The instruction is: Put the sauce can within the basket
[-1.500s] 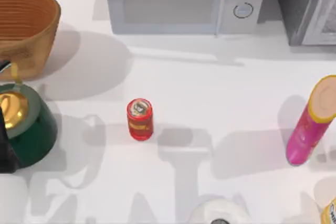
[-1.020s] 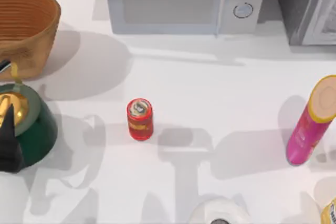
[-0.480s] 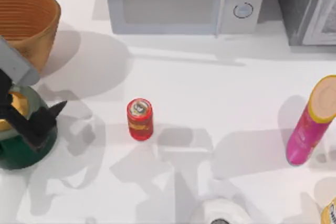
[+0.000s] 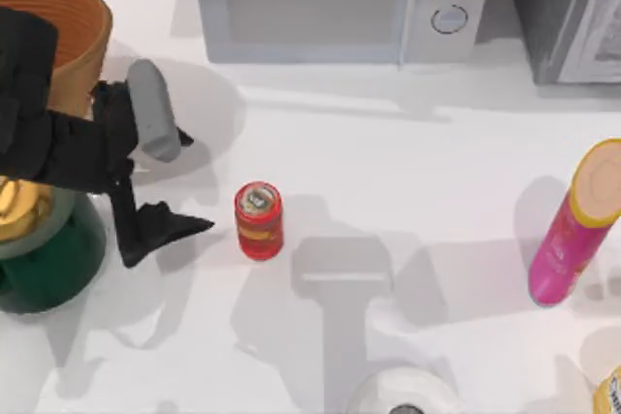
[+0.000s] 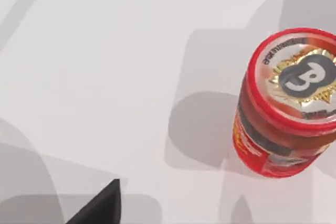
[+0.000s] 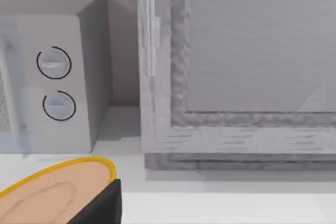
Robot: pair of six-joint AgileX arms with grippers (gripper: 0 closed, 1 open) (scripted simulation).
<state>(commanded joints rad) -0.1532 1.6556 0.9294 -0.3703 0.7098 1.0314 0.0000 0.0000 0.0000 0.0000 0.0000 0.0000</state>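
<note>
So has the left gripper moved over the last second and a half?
Yes. The left gripper swung in from the table's left edge, past the dark green pot, toward the small red sauce can, jaws open.

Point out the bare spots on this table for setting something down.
Widest free patch: between the can and the pink tube, in front of the microwave. Crowded at the left, where the left gripper, jaws open, sits among the basket, green pot and can.

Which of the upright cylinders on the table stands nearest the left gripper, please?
The sauce can, short and red, just beside the open left gripper. The tall pink tube stands far off at the table's right.
</note>
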